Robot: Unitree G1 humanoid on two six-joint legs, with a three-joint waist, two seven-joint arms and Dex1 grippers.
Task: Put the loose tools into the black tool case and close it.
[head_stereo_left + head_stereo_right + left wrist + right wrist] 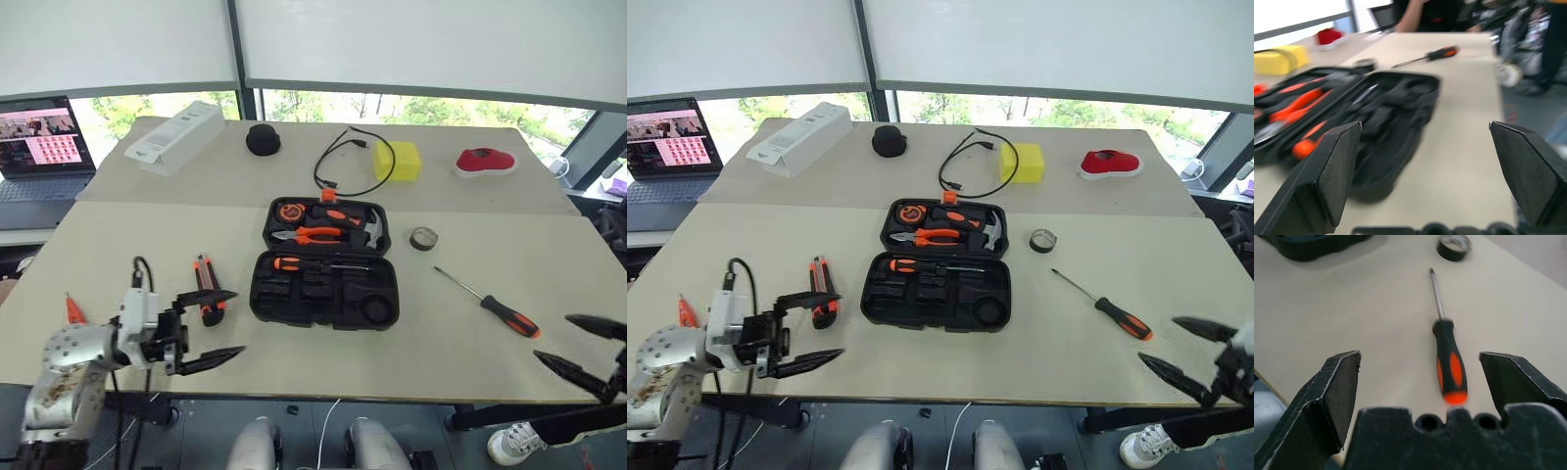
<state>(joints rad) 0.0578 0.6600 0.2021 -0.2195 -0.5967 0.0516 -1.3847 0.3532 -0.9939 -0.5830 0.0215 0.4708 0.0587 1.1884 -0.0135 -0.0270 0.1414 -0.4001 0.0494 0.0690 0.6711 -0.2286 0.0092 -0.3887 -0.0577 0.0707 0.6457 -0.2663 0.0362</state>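
Observation:
The black tool case (325, 294) lies open at the table's middle, with pliers, a hammer and a tape measure in its far half and one screwdriver (315, 264) in its near half. A utility knife (207, 289) lies just left of the case. A loose screwdriver (490, 304) lies to its right, and a little orange tester (74, 310) at the far left edge. My left gripper (238, 322) is open and empty near the front edge, pointing toward the case (1381, 112). My right gripper (553, 339) is open and empty, just short of the loose screwdriver (1449, 362).
At the back stand a white long box (176, 137), a black round object (263, 139), a black cable (348, 162), a yellow block (397, 160) and a red item (486, 162). A tape roll (423, 238) lies right of the case. A laptop (39, 147) sits far left.

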